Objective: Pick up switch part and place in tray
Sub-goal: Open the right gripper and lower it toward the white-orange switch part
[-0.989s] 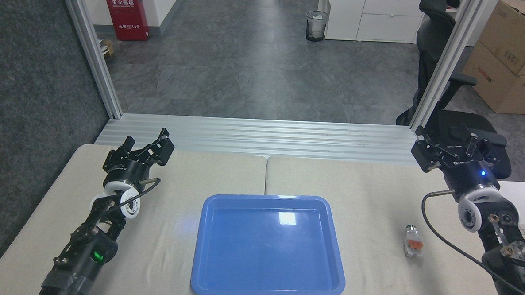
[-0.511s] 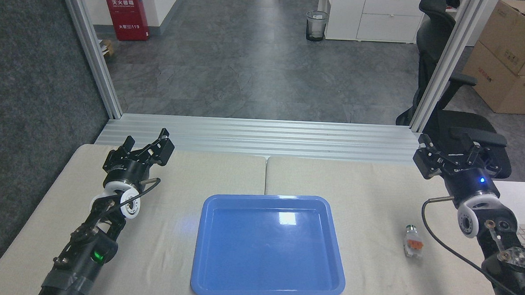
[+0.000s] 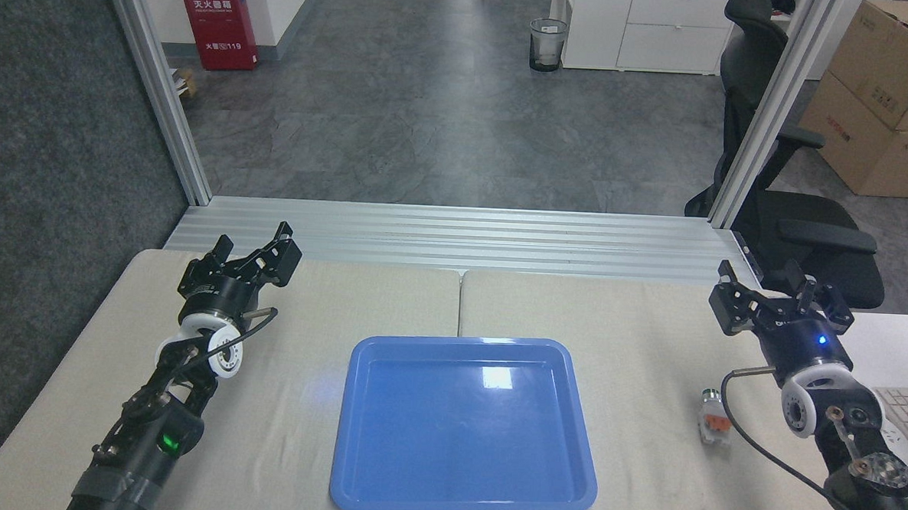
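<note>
Approach step: push-button switch (image 3: 713,416) lies right of blue tray (image 3: 462,499), ungrasped; right gripper (image 3: 778,301) jaws spread, left gripper (image 3: 259,252) jaws spread; next: descend onto switch

The right pincer (image 3: 776,293) hangs with its fingers spread and nothing between them. The switch (image 3: 714,416) lies on the table (image 3: 650,325) nearer the robot than that pincer and a little to its left. The blue tray (image 3: 465,424) sits further left, empty. Far across, the left pincer (image 3: 253,248) is spread too.
</note>
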